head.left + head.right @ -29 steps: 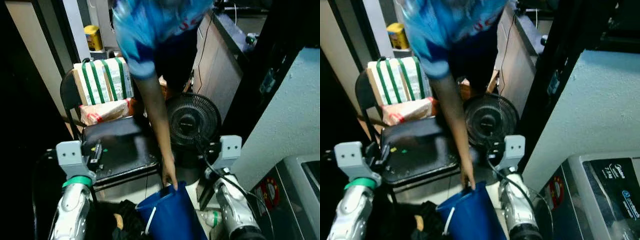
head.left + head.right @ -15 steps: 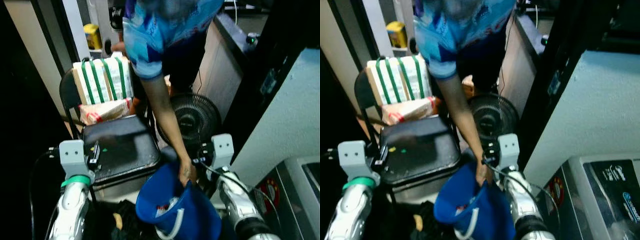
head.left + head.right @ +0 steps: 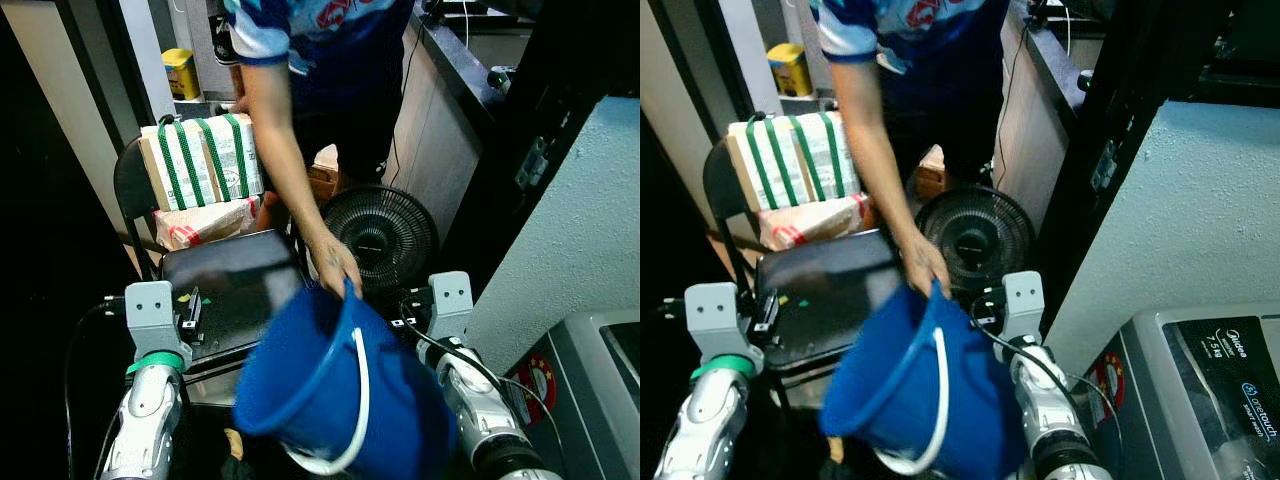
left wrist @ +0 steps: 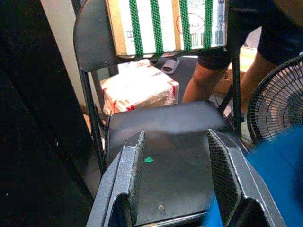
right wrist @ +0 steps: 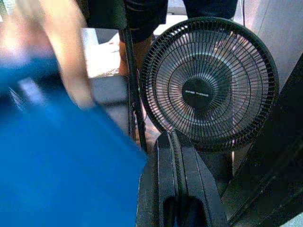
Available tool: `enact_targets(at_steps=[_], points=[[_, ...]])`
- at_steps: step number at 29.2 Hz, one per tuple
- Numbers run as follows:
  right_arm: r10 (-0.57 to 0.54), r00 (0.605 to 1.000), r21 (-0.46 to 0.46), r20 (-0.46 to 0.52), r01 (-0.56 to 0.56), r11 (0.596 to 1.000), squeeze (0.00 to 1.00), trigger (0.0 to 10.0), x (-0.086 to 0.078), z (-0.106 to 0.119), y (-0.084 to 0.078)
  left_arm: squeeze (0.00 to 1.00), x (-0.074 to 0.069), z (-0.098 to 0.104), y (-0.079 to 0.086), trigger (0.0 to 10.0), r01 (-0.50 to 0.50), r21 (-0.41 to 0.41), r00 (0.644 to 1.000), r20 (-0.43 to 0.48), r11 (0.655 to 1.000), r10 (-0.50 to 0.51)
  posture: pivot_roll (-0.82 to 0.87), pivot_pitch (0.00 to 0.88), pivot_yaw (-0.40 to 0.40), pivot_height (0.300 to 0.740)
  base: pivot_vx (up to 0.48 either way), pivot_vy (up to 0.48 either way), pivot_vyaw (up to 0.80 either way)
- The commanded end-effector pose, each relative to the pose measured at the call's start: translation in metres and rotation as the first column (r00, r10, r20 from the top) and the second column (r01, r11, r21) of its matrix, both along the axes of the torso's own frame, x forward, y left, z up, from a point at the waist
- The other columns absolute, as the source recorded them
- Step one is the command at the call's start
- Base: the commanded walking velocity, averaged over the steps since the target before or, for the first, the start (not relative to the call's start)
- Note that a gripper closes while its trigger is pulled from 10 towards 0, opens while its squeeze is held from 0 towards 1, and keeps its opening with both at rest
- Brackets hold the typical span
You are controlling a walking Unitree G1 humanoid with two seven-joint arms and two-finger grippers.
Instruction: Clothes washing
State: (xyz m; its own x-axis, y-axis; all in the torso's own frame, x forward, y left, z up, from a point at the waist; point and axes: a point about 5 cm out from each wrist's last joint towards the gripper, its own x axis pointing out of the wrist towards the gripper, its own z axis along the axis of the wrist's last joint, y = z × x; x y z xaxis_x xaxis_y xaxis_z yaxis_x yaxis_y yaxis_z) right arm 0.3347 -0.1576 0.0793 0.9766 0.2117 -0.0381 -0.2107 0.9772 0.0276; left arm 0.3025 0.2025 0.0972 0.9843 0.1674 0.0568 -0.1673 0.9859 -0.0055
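Note:
A person in a blue shirt leans in and grips the rim of a blue bucket (image 3: 330, 390) with one hand (image 3: 335, 270). The bucket has a white handle and hangs tilted in the air between my two arms, blurred by motion. My left gripper (image 4: 175, 135) is open and empty, pointing at the seat of a black chair (image 4: 161, 123). My right gripper (image 5: 170, 139) is shut on nothing and faces a black floor fan (image 5: 206, 85), with the bucket (image 5: 57, 156) right beside it. A grey top-loading washing machine (image 3: 1200, 380) stands at the lower right.
The black chair (image 3: 225, 275) stands straight ahead with green-strapped boxes (image 3: 205, 160) and a wrapped parcel (image 3: 205, 220) against its back. The floor fan (image 3: 385, 235) is beside it. A pale wall (image 3: 570, 250) closes the right side, and a dark wall the left.
The person has lifted the blue bucket from the floor to gripper height between my arms and tipped it sideways. My arms have hardly moved.

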Motion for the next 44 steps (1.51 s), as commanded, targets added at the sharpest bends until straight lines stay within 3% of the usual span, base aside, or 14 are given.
enact_targets(at_steps=[1,6,7,10,15,17,29,30,32,33,34,36,38,44], points=[[0.043,0.998,-0.015,-0.038,-0.043,0.999,0.0,10.0,-0.005,-0.011,0.008,0.0,-0.001,0.002,0.005,10.0,-0.026,0.012,1.0,0.001,1.0,0.026,0.14,0.0,0.033,0.74,0.0,0.0,0.0],[0.118,0.988,-0.055,-0.102,-0.124,0.991,0.0,10.0,-0.006,-0.019,0.02,0.0,-0.002,-0.004,0.013,10.0,-0.056,0.0,0.997,-0.057,0.998,0.056,0.14,0.0,0.028,0.74,0.0,0.0,0.0],[0.188,0.972,-0.123,-0.14,-0.205,0.971,0.0,10.0,-0.008,-0.023,0.027,0.0,-0.003,-0.01,0.016,10.0,-0.082,-0.015,0.992,-0.101,0.996,0.08,0.14,0.0,0.023,0.74,0.0,0.0,0.0],[0.212,0.962,-0.166,-0.173,-0.241,0.956,0.0,10.0,-0.01,-0.028,0.03,0.0,-0.004,-0.013,0.015,10.0,-0.082,-0.014,0.99,-0.12,0.997,0.079,0.15,0.015,0.012,0.74,0.0,0.0,0.0],[0.185,0.965,-0.167,-0.185,-0.217,0.962,0.0,10.0,-0.01,-0.03,0.029,0.0,-0.005,-0.012,0.015,10.0,-0.093,-0.022,0.991,-0.104,0.995,0.09,0.15,0.014,-0.003,0.74,0.0,0.0,0.0],[0.128,0.978,-0.172,-0.165,-0.156,0.973,0.0,10.0,-0.009,-0.03,0.026,0.0,-0.001,-0.001,0.012,10.0,-0.088,-0.008,0.995,-0.051,0.996,0.088,0.19,0.015,0.011,0.74,0.0,0.0,0.0],[0.085,0.98,-0.173,-0.179,-0.116,0.978,0.0,10.0,-0.013,-0.037,0.026,0.0,0.003,-0.005,0.012,10.0,-0.063,0.029,0.995,-0.079,0.998,0.065,0.13,0.009,0.048,0.74,0.0,0.0,0.0],[0.085,0.982,-0.161,-0.171,-0.113,0.981,0.0,10.0,-0.015,-0.037,0.026,0.0,0.002,-0.013,0.007,10.0,-0.038,-0.027,0.993,-0.116,0.999,0.035,0.13,0.002,0.045,0.74,0.0,0.0,0.0],[0.085,0.982,-0.161,-0.171,-0.113,0.981,0.0,10.0,-0.015,-0.037,0.026,0.0,0.002,-0.013,0.007,10.0,-0.038,-0.027,0.993,-0.116,0.999,0.035,0.13,0.002,0.045,0.74,0.0,0.0,0.0],[0.084,0.982,-0.156,-0.169,-0.111,0.982,0.0,10.0,-0.017,-0.039,0.024,0.0,0.001,-0.021,0.003,10.0,-0.022,-0.071,0.989,-0.147,0.997,0.012,0.13,0.004,0.048,0.74,0.0,0.0,0.0],[0.068,0.979,-0.156,-0.192,-0.099,0.983,0.0,10.0,-0.02,-0.044,0.022,0.0,-0.002,-0.029,0.0,10.0,-0.006,-0.073,0.984,-0.178,0.997,-0.007,0.12,0.0,0.049,0.74,0.0,0.0,0.0],[0.028,0.971,-0.061,-0.236,-0.043,0.997,0.0,10.0,-0.021,-0.049,0.018,0.0,-0.009,-0.042,-0.001,10.0,-0.005,-0.053,0.974,-0.225,0.999,-0.007,0.11,0.0,0.048,0.74,0.0,0.0,0.0],[0.028,0.971,-0.061,-0.236,-0.043,0.997,0.0,10.0,-0.021,-0.049,0.018,0.0,-0.009,-0.042,-0.001,10.0,-0.005,-0.053,0.974,-0.225,0.999,-0.007,0.11,0.0,0.048,0.74,0.0,0.0,0.0],[-0.016,0.98,0.06,-0.199,0.028,0.998,0.0,10.0,-0.015,-0.039,0.016,0.0,-0.013,-0.045,0.011,10.0,-0.059,-0.024,0.966,-0.253,0.998,0.051,0.15,0.0,-0.012,0.74,0.0,0.0,0.0]])
